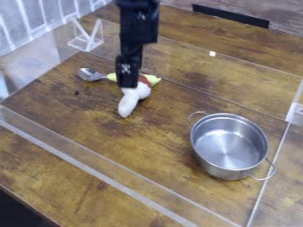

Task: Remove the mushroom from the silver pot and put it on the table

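You can see the silver pot (229, 144) standing empty on the tabletop (178, 84), its shiny floor bare, so the first half of the job looks done. The mushroom (130, 99) lies on its side on the wood well to the left of the pot, white stem pointing toward the near edge and reddish cap at the far end, just beside the yellow-green handle of the spoon (92, 74). From this view you cannot tell whether cap and handle touch.

Your gripper (126, 82) hangs straight down directly over the mushroom, jaws spread wide and holding nothing. Its dark fingers overlap the cap end in the picture, so whether they are clear of the toy or brushing it is hard to say; nothing shows a grip on it.

Judging from how things lie, the mushroom is out of the pot and resting on the tabletop, which is what the task asks. What is left for you is small: take the arm up and away without nudging the toy, since a rounded piece lying on its side could roll toward the spoon if a finger catches the cap
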Available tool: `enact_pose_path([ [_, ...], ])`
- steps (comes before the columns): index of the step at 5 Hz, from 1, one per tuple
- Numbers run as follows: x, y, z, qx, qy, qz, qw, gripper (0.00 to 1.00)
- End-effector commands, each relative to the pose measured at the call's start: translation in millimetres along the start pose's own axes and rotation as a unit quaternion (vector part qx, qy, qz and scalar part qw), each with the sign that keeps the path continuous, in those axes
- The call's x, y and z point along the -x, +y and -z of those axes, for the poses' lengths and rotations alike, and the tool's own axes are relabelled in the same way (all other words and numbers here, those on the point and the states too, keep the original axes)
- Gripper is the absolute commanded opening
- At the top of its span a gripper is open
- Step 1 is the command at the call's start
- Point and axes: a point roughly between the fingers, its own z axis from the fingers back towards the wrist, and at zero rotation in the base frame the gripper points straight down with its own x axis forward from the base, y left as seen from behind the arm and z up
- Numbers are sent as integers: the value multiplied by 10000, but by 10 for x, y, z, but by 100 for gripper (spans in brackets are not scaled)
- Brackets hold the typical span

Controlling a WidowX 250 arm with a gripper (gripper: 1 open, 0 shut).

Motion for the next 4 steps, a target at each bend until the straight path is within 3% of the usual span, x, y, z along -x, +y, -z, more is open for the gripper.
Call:
enact_pose_path([
  [1,42,-12,-13,-217,-154,203,9994,100],
  [2,57,-85,144,-190,-191,441,9987,100],
  [4,117,-146,155,-180,-195,219,9994,100],
])
